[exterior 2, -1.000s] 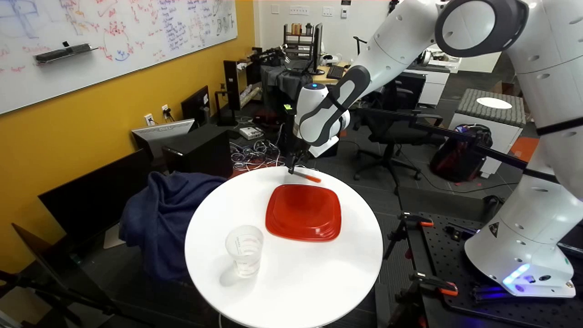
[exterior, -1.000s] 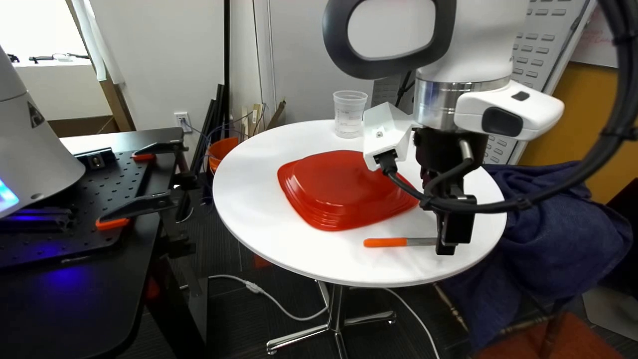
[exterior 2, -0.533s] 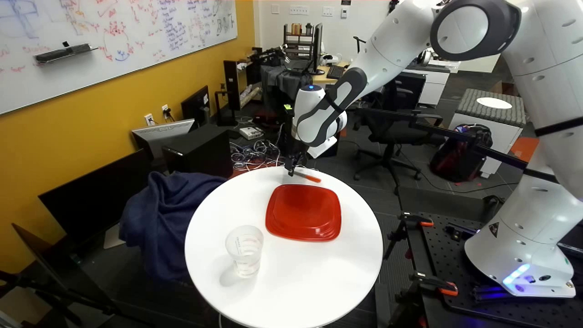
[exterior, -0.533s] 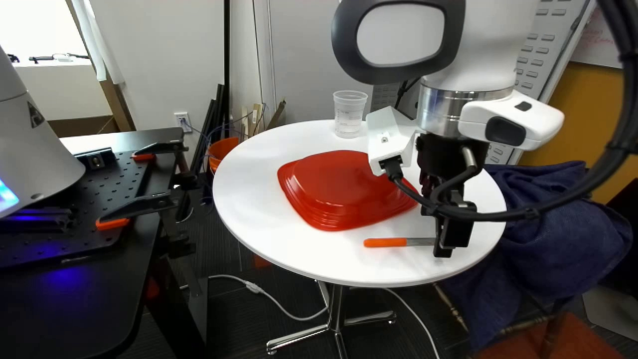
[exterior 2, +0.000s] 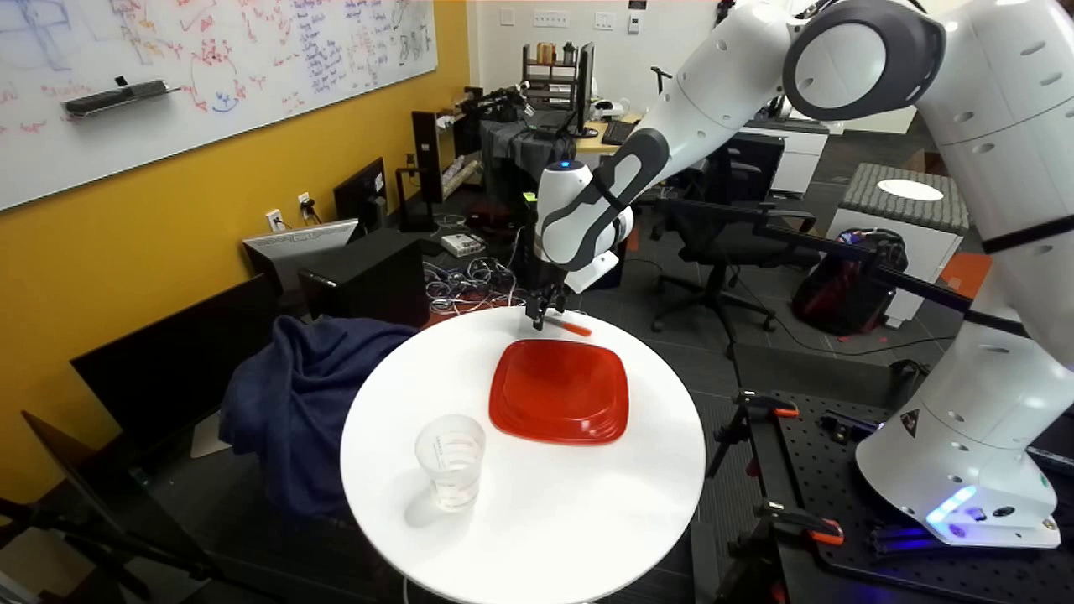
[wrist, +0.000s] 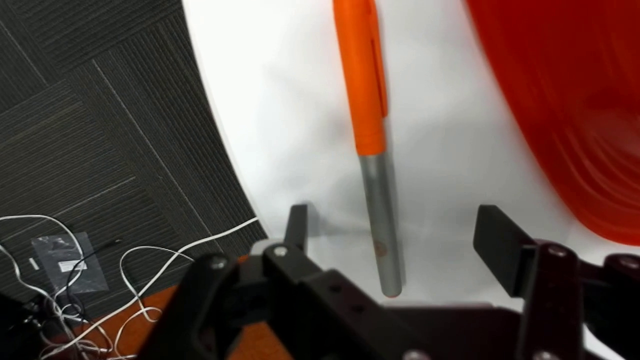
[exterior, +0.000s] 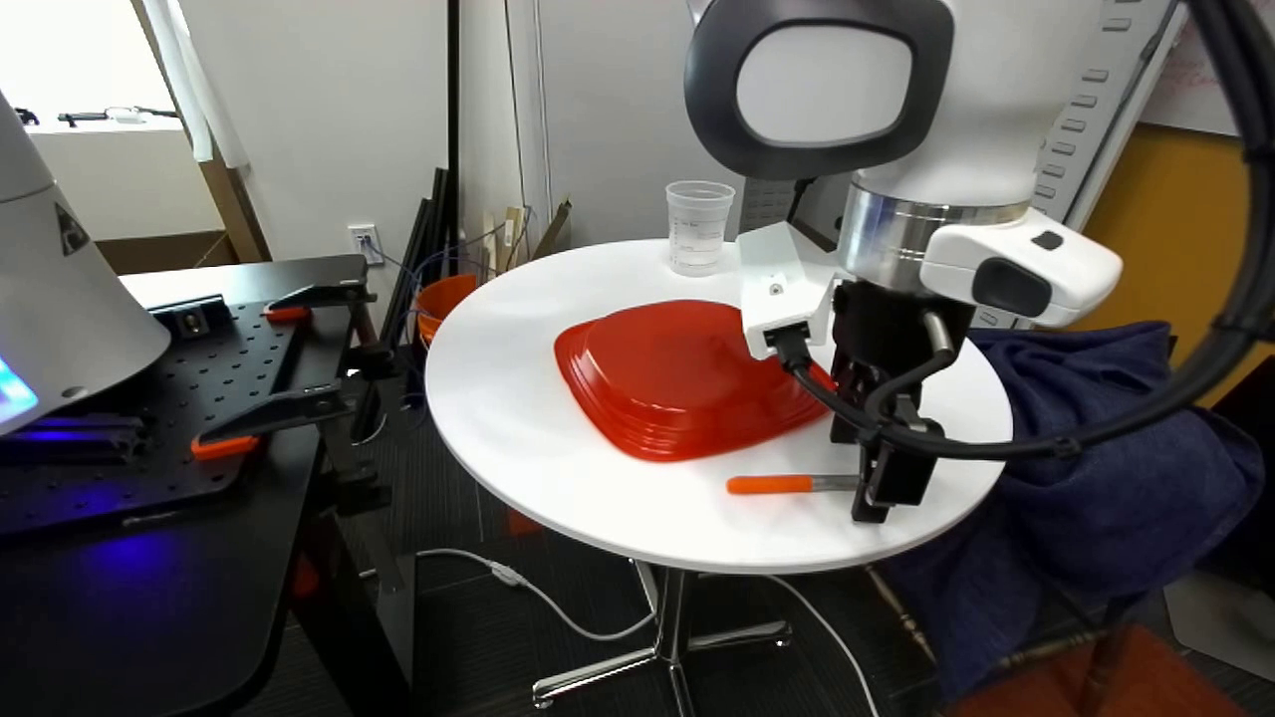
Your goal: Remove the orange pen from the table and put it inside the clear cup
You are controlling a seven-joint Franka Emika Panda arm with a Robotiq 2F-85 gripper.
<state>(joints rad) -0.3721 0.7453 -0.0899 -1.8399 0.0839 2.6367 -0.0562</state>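
The orange pen (exterior: 772, 485) lies flat on the round white table (exterior: 518, 378), near its edge; it also shows in an exterior view (exterior 2: 576, 328). In the wrist view the pen (wrist: 367, 100) has an orange cap end and a grey barrel. My gripper (wrist: 392, 222) is open, with its fingers on either side of the grey end and apart from it. The fingertips are close to the table top; I cannot tell if they touch it. In both exterior views the gripper (exterior: 862, 478) (exterior 2: 549, 319) partly hides the grey end. The clear cup (exterior: 697, 229) (exterior 2: 453, 461) stands upright across the table.
A large red square plate (exterior: 687, 383) lies upside down between the pen and the cup. It is close beside one finger in the wrist view (wrist: 575, 100). A blue cloth (exterior: 1106, 498) hangs beside the table. A black workbench (exterior: 199, 498) carries the robot base.
My gripper has come down a little and shifted slightly along the pen toward its orange part, with the wrist tilting. The pen, plate and cup have not moved.
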